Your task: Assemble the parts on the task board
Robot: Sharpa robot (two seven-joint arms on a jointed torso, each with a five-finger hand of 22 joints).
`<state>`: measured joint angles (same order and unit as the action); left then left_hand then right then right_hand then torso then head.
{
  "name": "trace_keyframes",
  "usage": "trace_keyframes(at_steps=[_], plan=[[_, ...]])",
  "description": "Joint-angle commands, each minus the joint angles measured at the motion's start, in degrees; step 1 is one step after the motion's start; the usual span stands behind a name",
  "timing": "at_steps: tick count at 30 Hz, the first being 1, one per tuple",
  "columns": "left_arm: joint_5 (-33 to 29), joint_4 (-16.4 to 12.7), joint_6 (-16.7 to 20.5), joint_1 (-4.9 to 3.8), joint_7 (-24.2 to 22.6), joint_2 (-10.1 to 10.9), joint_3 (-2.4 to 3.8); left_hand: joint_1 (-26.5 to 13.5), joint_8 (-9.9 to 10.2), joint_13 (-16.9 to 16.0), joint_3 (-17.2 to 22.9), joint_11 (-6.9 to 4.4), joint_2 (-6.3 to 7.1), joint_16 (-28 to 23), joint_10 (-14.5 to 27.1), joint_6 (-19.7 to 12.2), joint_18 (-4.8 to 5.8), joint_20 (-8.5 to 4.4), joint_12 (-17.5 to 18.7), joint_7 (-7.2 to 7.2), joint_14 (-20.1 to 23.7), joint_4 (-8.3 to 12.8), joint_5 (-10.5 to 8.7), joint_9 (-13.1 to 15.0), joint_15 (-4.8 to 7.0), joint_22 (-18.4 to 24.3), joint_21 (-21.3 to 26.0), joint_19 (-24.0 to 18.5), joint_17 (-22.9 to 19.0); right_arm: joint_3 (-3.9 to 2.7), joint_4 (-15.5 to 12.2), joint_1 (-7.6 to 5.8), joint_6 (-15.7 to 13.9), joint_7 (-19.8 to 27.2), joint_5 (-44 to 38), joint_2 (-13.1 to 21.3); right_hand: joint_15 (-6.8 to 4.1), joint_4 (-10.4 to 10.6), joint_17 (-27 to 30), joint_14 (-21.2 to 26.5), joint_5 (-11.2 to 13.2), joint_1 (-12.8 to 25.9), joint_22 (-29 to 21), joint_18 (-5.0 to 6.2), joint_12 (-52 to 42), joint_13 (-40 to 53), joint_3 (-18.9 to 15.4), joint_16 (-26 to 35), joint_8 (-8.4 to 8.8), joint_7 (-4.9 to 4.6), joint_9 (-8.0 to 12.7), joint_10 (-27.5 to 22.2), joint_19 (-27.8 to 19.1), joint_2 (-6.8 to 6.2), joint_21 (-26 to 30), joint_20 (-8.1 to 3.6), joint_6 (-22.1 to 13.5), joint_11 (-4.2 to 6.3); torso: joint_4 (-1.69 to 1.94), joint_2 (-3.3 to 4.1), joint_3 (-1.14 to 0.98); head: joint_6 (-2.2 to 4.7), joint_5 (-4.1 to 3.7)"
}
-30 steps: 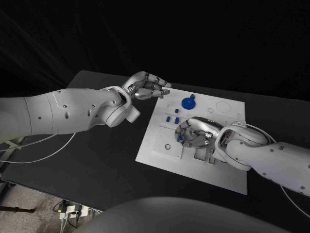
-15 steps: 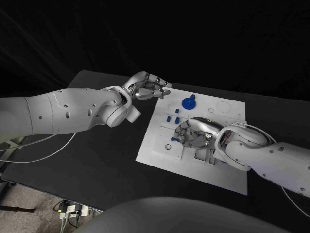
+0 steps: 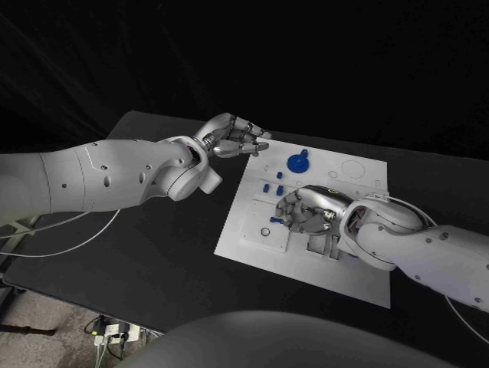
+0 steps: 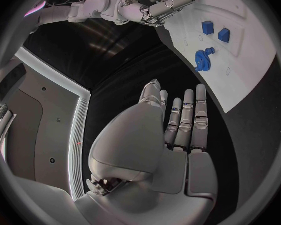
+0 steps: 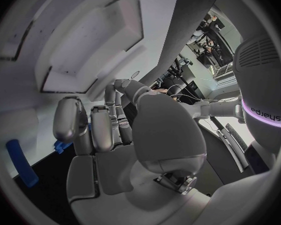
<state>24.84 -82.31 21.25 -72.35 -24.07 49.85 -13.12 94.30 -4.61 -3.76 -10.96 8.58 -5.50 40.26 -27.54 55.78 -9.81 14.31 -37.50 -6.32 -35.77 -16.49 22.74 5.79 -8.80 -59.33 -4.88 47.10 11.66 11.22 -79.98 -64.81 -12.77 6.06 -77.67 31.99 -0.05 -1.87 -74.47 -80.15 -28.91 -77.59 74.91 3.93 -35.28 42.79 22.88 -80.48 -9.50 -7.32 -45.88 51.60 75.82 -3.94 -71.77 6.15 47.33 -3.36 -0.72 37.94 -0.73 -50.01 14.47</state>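
Best to ease right hand (image 3: pixel 307 211), fingers curled low over task board (image 3: pixel 361 276) on perhaps a blue part (image 5: pixel 61 145), grip unclear, while left hand (image 3: pixel 232 136), empty, fingers loosely together, waits off-board.

task board (image 3: pixel 311 253) mid-table (image 3: pixel 145 253), gear (image 3: pixel 297 162) at its far edge

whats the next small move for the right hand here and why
Probably a small lift of the right hand straight off the task board to check its grasp. It sits low over the board's middle, fingers curled around a blue part, though whether it truly grips it is unclear. The left hand hovers off the board, holding nothing.
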Motion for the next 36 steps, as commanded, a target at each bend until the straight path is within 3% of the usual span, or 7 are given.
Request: trace_keyframes(at_steps=[1, 10, 13, 16, 19, 25, 36], plan=[[0.2, -0.2, -0.8, 0.02, -0.3, 0.0, 0.04, 0.5, -0.3, 0.1, -0.3, 0.34, 0.03, 0.2, 0.3, -0.1, 0.23, -0.15, -0.1, -0.42, 0.0, 0.0, 0.23, 0.1, -0.16, -0.1, -0.2, 0.4, -0.1, 0.00, -0.8, -0.06, -3.2, 0.4, -0.9, 0.4, -0.35, 0.9, -0.2, -0.4, 2.6, 1.1, 8.9, 0.73, -0.7, 0.3, -0.4, -0.3, 0.39, -0.07, 0.4, 0.7, 0.2, -0.15, 0.1, -0.18, -0.2, 0.47, 0.04, 0.00, 0.01, 0.01, 0.03], [0.2, -0.4, -0.4, 0.01, -0.3, 0.4, 0.04, 0.5, -0.3, 0.1, -0.3, 0.35, 0.02, 0.2, 0.3, -0.1, 0.23, -0.15, -0.1, -0.42, -0.1, 0.0, 0.23, 0.1, -0.16, -0.1, -0.3, 0.4, -0.1, -0.06, -5.9, -3.20, -4.0, -2.0, -4.6, 2.4, -0.75, 3.2, 0.4, -0.4, 6.5, 3.1, 8.6, 0.85, -7.7, 5.4, -1.6, 0.0, 0.79, 0.32, 3.0, 5.3, 0.2, -1.25, 1.0, -0.41, 2.6, 1.00, 0.04, -0.06, 0.07, 0.01, 0.19], [0.2, -0.4, -0.4, 0.01, -0.3, 0.4, 0.04, 0.6, -0.3, 0.1, -0.3, 0.35, 0.02, 0.2, 0.3, -0.1, 0.23, -0.15, -0.1, -0.42, -0.1, 0.0, 0.23, 0.1, -0.16, -0.1, -0.3, 0.4, -0.1, -0.07, -7.0, -4.28, -2.5, -3.9, -6.5, 2.6, -1.10, 3.8, 0.9, -0.1, 7.4, 3.6, 8.4, 0.97, -25.5, 20.7, -2.2, 0.3, 1.83, 0.58, 4.8, 16.5, -0.1, -1.71, 1.9, -0.66, 3.6, 1.24, -0.01, -0.07, 0.10, 0.01, 0.04], [0.2, -0.3, -0.4, 0.01, -0.3, 0.3, 0.04, 0.6, -0.3, 0.1, -0.3, 0.34, 0.02, 0.2, 0.3, -0.1, 0.23, -0.15, -0.1, -0.43, -0.1, 0.0, 0.23, 0.1, -0.17, -0.1, -0.3, 0.4, -0.1, -0.07, -7.5, -4.86, -0.5, -6.1, -8.9, 2.0, -0.88, 4.2, -13.1, -8.4, 7.6, 4.1, 8.8, 0.63, -44.0, 37.1, -3.2, -8.2, 2.63, 0.93, 6.8, 28.8, 0.9, -2.02, 1.0, -0.70, 6.0, 1.31, 0.04, -0.04, 0.03, 0.01, -0.06], [0.3, -0.3, -0.5, 0.01, -0.2, 0.3, 0.04, 0.6, -0.3, 0.1, -0.3, 0.34, 0.02, 0.2, 0.3, -0.1, 0.23, -0.15, -0.1, -0.43, -0.1, 0.0, 0.23, 0.1, -0.17, -0.1, -0.3, 0.4, -0.1, -0.07, -7.6, -5.07, 1.3, -8.1, -11.0, 1.2, -0.43, 5.0, -15.5, -9.8, 7.8, 5.1, 10.4, -0.42, -54.2, 46.7, -4.4, -9.5, 4.32, 0.74, 9.4, 37.8, 4.3, -2.24, -3.6, -0.23, 8.0, 0.77, 0.06, 0.06, -0.05, 0.01, -0.14], [0.6, -0.3, -0.7, 0.01, -0.1, 0.3, 0.04, 0.6, -0.3, 0.1, -0.3, 0.34, 0.02, 0.2, 0.3, -0.1, 0.24, -0.14, -0.1, -0.44, -0.1, 0.0, 0.23, 0.1, -0.17, -0.1, -0.3, 0.4, -0.1, -0.08, -7.7, -4.96, 3.7, -11.0, -13.9, -0.4, -0.16, 5.1, -15.5, -9.8, 6.7, 5.6, 12.3, -1.80, -54.7, 47.2, -6.1, -9.5, 5.59, 0.77, 11.8, 38.4, 8.5, -1.82, -10.1, -0.10, 10.1, 0.62, 0.01, 0.04, 0.00, 0.01, -0.12], [0.9, -0.1, -1.1, 0.01, 0.0, 0.0, 0.04, 0.6, -0.3, 0.1, -0.3, 0.35, 0.02, 0.3, 0.3, -0.1, 0.24, -0.14, -0.1, -0.44, -0.1, 0.0, 0.23, 0.1, -0.18, -0.2, -0.3, 0.4, -0.1, -0.09, -7.2, -4.10, 4.2, -14.7, -17.5, -2.7, -0.55, 5.9, -15.5, -9.8, 6.0, 7.5, 13.5, -2.72, -54.7, 47.2, -7.6, -9.5, 5.59, 1.17, 12.6, 38.4, 11.1, -2.08, -13.9, -0.42, 11.0, 0.99, -0.03, 0.04, -0.04, 0.01, -0.23]])
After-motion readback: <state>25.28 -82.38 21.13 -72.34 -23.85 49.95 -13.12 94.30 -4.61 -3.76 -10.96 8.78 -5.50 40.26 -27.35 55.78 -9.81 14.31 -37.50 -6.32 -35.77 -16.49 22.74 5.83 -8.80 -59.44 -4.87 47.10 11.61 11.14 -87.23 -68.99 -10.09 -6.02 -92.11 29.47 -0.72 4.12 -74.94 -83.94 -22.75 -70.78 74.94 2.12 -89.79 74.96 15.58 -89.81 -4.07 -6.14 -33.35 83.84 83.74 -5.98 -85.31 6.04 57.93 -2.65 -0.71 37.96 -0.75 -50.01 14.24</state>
